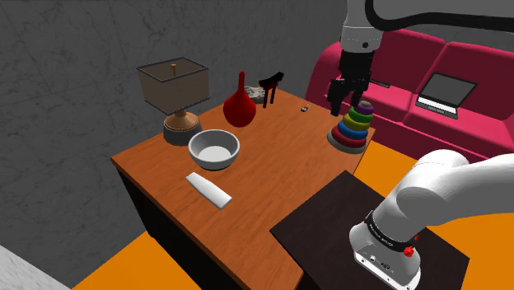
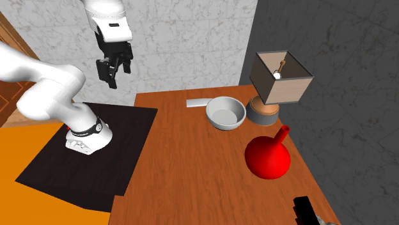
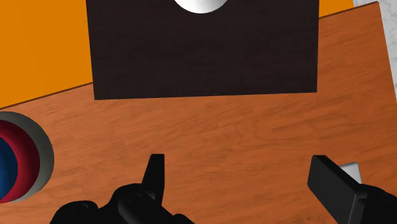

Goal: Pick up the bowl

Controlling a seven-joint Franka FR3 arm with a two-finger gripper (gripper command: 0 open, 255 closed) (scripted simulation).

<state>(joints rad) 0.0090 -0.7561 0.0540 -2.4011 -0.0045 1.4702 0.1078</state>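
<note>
A grey bowl [image 1: 214, 149] stands upright on the brown wooden table [image 1: 272, 177], near the lamp; it is empty [image 2: 226, 113]. My black gripper [image 1: 340, 105] hangs high in the air, well off to the shoulder view's right of the bowl, beside the ring toy. In the second exterior view the gripper [image 2: 115, 75] hovers far to the left of the bowl, over the edge of the black stand. In the wrist view the gripper [image 3: 242, 181] is open, its fingers [image 3: 154, 175] wide apart over bare wood, with nothing between them.
A box-shaded lamp [image 1: 173, 95] and a red vase [image 1: 240, 105] stand behind the bowl. A flat white piece [image 1: 207, 189] lies in front of it. A coloured ring stack [image 1: 353, 128] sits at the table's edge. The black stand top [image 1: 362, 239] adjoins the table; a pink sofa [image 1: 412, 115] with a laptop [image 1: 445, 91] is behind.
</note>
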